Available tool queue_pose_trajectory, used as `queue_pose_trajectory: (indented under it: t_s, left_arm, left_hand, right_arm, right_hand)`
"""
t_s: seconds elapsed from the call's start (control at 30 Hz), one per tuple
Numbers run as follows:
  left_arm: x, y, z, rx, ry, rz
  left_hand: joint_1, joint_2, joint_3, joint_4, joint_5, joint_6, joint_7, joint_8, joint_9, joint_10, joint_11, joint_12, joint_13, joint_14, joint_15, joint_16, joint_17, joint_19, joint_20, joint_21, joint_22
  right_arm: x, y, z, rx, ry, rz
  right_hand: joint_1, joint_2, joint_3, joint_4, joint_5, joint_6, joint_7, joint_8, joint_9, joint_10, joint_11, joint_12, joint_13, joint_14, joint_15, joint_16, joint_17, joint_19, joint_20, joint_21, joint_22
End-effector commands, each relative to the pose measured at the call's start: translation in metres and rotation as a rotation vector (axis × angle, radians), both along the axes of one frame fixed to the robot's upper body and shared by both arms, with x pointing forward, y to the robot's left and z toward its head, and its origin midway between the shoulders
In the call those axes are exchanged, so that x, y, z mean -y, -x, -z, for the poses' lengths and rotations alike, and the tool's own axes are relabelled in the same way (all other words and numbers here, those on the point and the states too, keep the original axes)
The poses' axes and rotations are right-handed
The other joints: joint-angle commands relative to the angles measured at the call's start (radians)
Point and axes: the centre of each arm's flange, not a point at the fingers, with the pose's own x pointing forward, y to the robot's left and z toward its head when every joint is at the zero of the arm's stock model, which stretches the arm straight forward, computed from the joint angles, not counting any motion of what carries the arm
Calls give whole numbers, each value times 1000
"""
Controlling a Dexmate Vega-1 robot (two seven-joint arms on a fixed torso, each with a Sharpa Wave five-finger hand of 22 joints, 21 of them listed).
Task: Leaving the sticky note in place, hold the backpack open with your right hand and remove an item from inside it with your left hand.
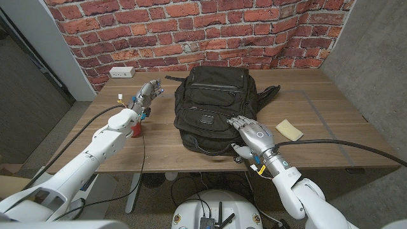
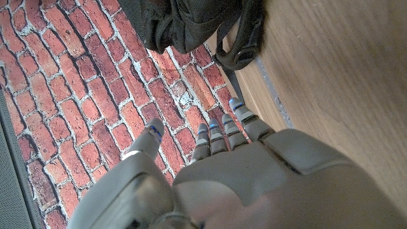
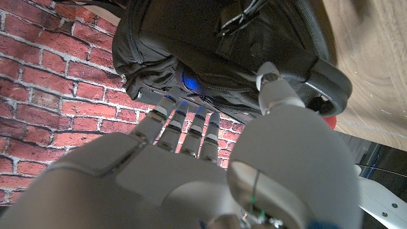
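A black backpack lies flat in the middle of a wooden table, a yellow sticky note near its right side. The right hand rests on the bag's near end, fingers extended, gripping nothing. The left hand hovers beside the bag, fingers loosely apart and empty. The right arm could likely brush the note when pulling the opening wide.

Black backpack, pale yellow sticky note near the brown wood-grain table's right edge, red brick wall behind, small red thing by the left edge.
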Motion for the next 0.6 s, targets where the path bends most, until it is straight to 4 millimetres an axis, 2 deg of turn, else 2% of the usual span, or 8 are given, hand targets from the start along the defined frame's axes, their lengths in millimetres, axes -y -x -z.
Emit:
queue_pose_trajectory:
  t_s: [0.03, 0.23, 0.6]
  left_arm:
    - [-3, -2, -2, 1, -1, 3]
    - [-4, -3, -3, 5, -3, 6]
    - [-6, 0, 0, 8, 7, 4]
  left_hand:
    - [-8, 16, 6, -3, 1, 10, -5, 1, 1, 7, 1, -1, 2, 5, -7, 2, 4, 8, -46, 5, 5]
    - [-9, 16, 7, -3, 1, 10, -5, 1, 1, 7, 2, -1, 2, 5, -7, 2, 3, 8, -45, 5, 5]
    - [-11, 16, 8, -4, 1, 10, -5, 1, 1, 6, 2, -2, 2, 6, -6, 2, 3, 8, -46, 5, 5]
  right_arm:
    - [-10, -3, 0, 22, -5, 10]
    - [-13, -4, 0, 32, -9, -4]
    - [-14, -7, -2, 50, -13, -22]
  right_hand:
    - [27, -7, 5, 3, -3, 20, 2, 7, 3, 25, -3, 10, 4, 20, -74, 11, 4, 14, -27, 8, 3]
    - [60, -12, 1, 7, -4, 50, -2, 16, 3, 55, -26, 14, 3, 41, -94, 18, 4, 20, -33, 7, 3]
    - [79, -8, -13, 20, -5, 113, -6, 33, 2, 112, -36, 21, -1, 83, -108, 30, 1, 38, -48, 9, 3]
